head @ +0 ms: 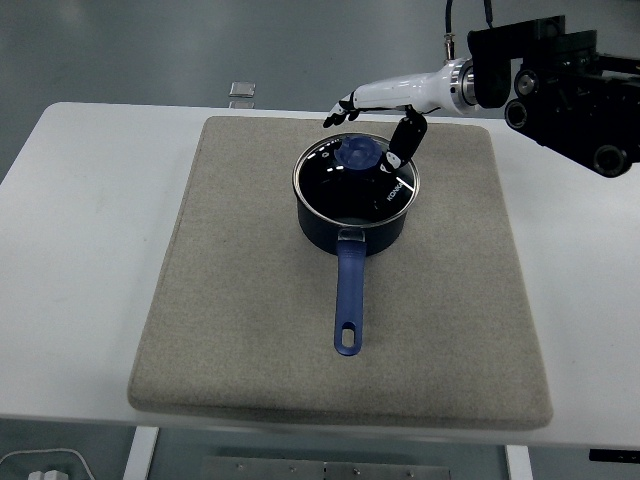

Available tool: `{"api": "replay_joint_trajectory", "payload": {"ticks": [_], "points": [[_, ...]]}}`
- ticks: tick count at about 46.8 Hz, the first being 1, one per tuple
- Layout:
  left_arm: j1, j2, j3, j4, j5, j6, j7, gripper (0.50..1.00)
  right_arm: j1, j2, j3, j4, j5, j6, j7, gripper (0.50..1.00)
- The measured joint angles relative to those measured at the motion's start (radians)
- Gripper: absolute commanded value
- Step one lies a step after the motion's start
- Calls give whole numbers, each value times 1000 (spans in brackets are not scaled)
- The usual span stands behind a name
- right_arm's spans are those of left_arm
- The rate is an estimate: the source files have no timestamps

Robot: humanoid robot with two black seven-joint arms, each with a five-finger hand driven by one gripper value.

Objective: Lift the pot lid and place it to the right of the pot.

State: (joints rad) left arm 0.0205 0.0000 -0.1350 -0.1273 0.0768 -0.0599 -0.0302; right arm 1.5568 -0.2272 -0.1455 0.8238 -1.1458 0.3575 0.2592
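A dark blue pot (355,220) with a long blue handle (348,300) sits on the beige mat (240,300), handle pointing at the near edge. Its glass lid (340,185) with a blue knob (358,153) rests on the pot. My right hand (375,125) reaches in from the upper right and hovers just above and behind the knob. Its fingers (340,110) are spread beyond the knob and the thumb (404,140) hangs down at the knob's right side. It holds nothing. The left arm is out of view.
The mat covers most of the white table (70,250). A small clear object (240,94) lies past the table's far edge, beyond the mat's far left corner. The black right forearm (560,80) hangs over the far right of the table.
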Motion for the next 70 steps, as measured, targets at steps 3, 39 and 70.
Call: {"api": "replay_joint_trajectory", "payload": {"ticks": [3, 39, 70], "points": [[0, 0, 0, 0, 0, 0, 0, 1000, 7, 0, -3, 0, -9, 0, 7, 921], [1, 0, 0, 0, 0, 0, 0, 1000, 22, 0, -45, -1, -84, -33, 87, 899], [0, 0, 0, 0, 1, 0, 0, 1000, 20, 15, -66, -2, -98, -35, 89, 803]]}}
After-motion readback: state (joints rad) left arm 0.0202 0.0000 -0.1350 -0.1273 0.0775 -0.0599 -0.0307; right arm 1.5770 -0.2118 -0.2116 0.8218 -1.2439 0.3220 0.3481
